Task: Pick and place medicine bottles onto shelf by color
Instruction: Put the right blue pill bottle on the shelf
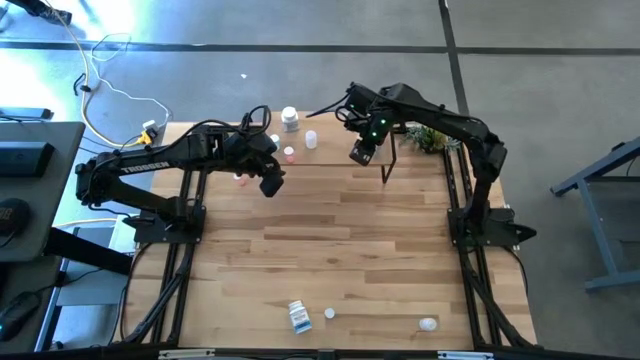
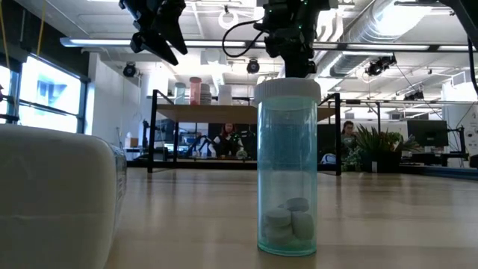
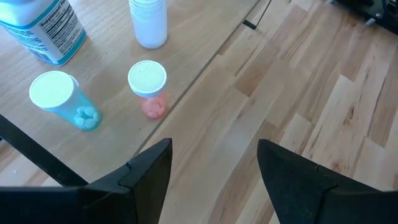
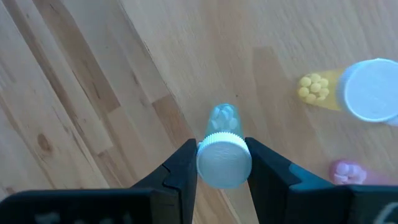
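Near edge of surface: spare medicine bottles point(image 1: 300, 316) wait here.
Left end effector point(image 3: 214, 171): fingers apart, empty, over the shelf point(image 3: 199, 43).
Right end effector point(image 4: 224, 163): clamped on a blue bottle point(image 4: 222, 149); it is down on the shelf, near yellow and purple vials; let it go.

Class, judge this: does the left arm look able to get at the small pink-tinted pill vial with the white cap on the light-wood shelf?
Probably yes. The left gripper hangs open above the light-wood shelf, with the pink-tinted vial standing just ahead, apart from its blue neighbour; nothing lies between.
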`<state>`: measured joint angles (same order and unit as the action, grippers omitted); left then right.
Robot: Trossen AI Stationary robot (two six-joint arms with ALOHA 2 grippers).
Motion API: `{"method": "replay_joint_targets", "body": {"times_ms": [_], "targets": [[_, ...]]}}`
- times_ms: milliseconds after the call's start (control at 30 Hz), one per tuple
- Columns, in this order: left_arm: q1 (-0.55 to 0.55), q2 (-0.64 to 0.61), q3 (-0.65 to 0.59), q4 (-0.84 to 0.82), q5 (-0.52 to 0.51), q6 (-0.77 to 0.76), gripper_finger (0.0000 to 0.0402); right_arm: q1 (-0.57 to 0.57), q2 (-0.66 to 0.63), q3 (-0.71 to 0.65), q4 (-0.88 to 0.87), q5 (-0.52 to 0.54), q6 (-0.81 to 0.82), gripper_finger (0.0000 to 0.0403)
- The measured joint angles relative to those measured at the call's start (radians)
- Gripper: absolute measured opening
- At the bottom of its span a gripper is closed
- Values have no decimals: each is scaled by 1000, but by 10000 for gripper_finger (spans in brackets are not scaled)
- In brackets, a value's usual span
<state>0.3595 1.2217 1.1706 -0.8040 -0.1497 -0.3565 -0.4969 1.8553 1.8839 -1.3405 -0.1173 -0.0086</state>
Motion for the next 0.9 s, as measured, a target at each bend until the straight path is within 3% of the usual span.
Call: {"method": "replay_joint_targets", "body": {"times_ms": [900], "targets": [[0,0,0,-2,0,0,225,-3,0,-1,39,69,-18,134]]}}
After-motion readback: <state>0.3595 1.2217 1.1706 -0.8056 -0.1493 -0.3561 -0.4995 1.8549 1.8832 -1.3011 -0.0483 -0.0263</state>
